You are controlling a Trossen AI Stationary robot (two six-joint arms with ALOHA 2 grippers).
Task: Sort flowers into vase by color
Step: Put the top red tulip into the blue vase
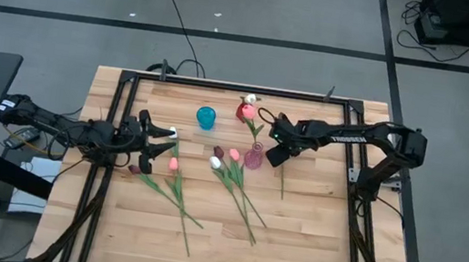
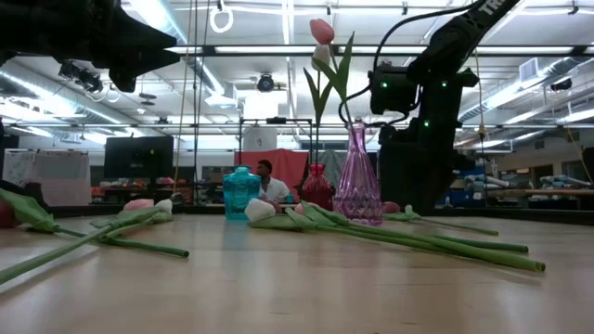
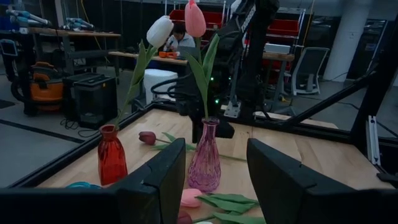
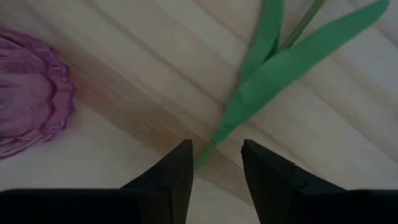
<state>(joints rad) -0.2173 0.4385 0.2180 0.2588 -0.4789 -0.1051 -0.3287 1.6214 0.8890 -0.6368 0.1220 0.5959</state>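
Observation:
A pink glass vase (image 1: 254,159) (image 3: 205,155) (image 2: 357,181) holds a pink tulip (image 3: 194,17). A red vase (image 1: 245,111) (image 3: 112,155) holds a white tulip (image 3: 160,30). Several tulips lie flat on the table in two bunches (image 1: 230,175) (image 1: 168,177), and one lone stem (image 1: 281,179) lies right of the pink vase. My right gripper (image 4: 216,163) (image 1: 275,153) is open beside the pink vase (image 4: 31,118), pointing down, its fingers either side of that flower's green stem. My left gripper (image 1: 155,138) (image 3: 217,186) hovers open at the table's left.
A blue vase (image 1: 206,116) (image 2: 240,192) stands left of the red one near the far edge. A maroon tulip head (image 3: 147,137) lies on the wood behind the pink vase. Bare wood shows along the near edge. A person sits in the room beyond the table.

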